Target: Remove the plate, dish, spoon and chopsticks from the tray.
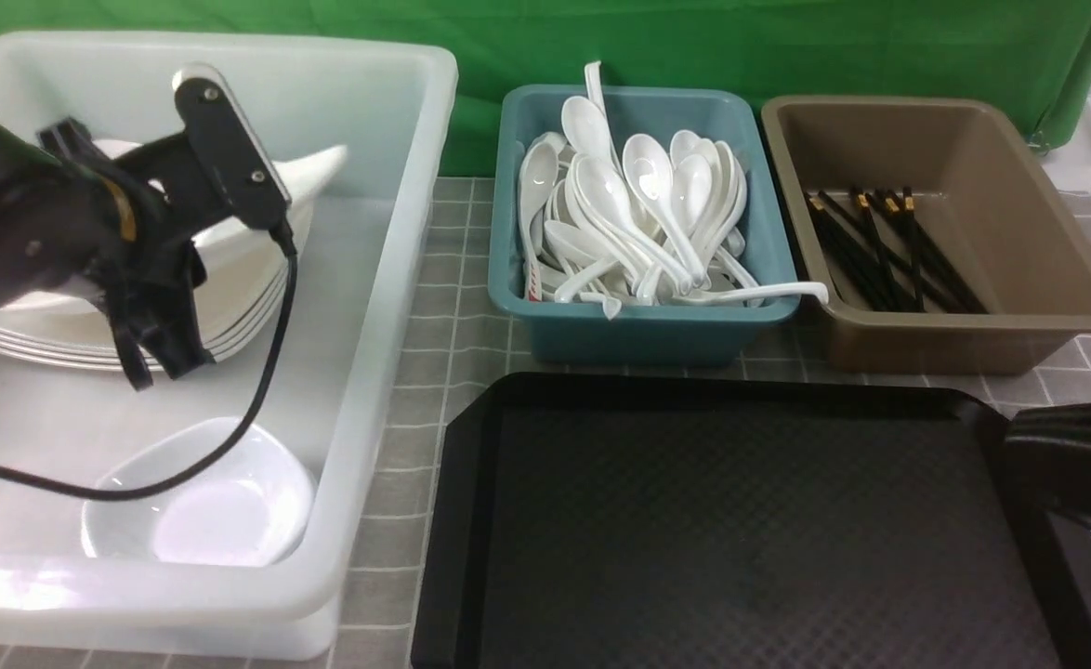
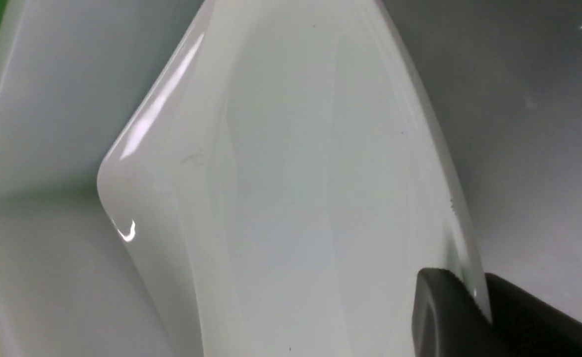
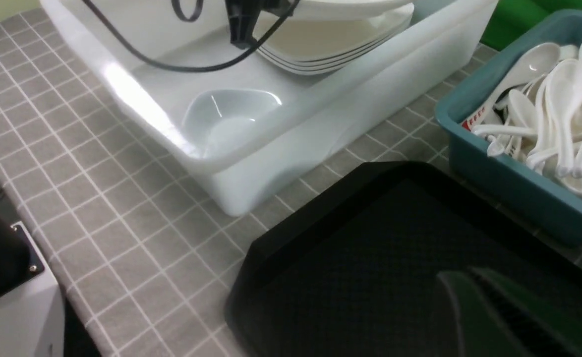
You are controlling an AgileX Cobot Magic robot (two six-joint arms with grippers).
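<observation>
Left fingers (image 2: 449, 307) clamped on plate (image 2: 296, 188) rim, plate edge pinched between them, tilted over plate stack (image 1: 239, 307) in white bin (image 1: 397, 279). Right fingers closed, empty, over bare tray (image 1: 741, 520).

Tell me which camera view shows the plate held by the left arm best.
The left wrist view: the plate fills the picture, and the left end effector is pinching its rim. In the front view the arm hides most of it; only a corner shows above the stack in the white bin. The right wrist view catches only its edge.
</observation>
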